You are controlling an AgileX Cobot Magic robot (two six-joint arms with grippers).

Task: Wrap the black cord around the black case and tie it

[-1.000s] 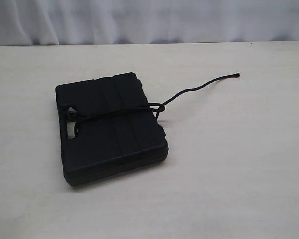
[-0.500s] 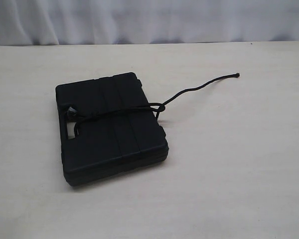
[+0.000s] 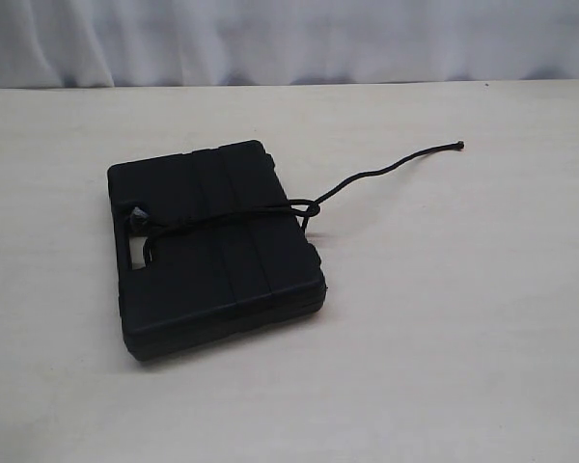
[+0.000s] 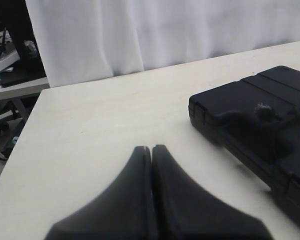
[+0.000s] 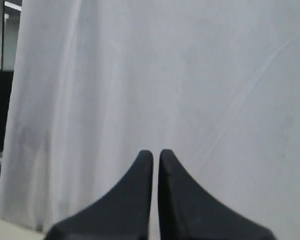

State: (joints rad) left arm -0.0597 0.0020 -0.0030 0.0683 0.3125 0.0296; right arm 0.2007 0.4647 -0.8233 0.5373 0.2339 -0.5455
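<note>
Our left gripper [image 4: 152,150], pressed together, is nearer the case [image 3: 217,251]; right gripper [image 5: 156,155] likewise together; cord [image 3: 386,170] trails upper right.

1. No lettering, label, brand, number or sign can be read in any view.
2. The black case [image 3: 222,275] shows only a plain ribbed lid. Any marking on it is too dark or too small to make out.
</note>
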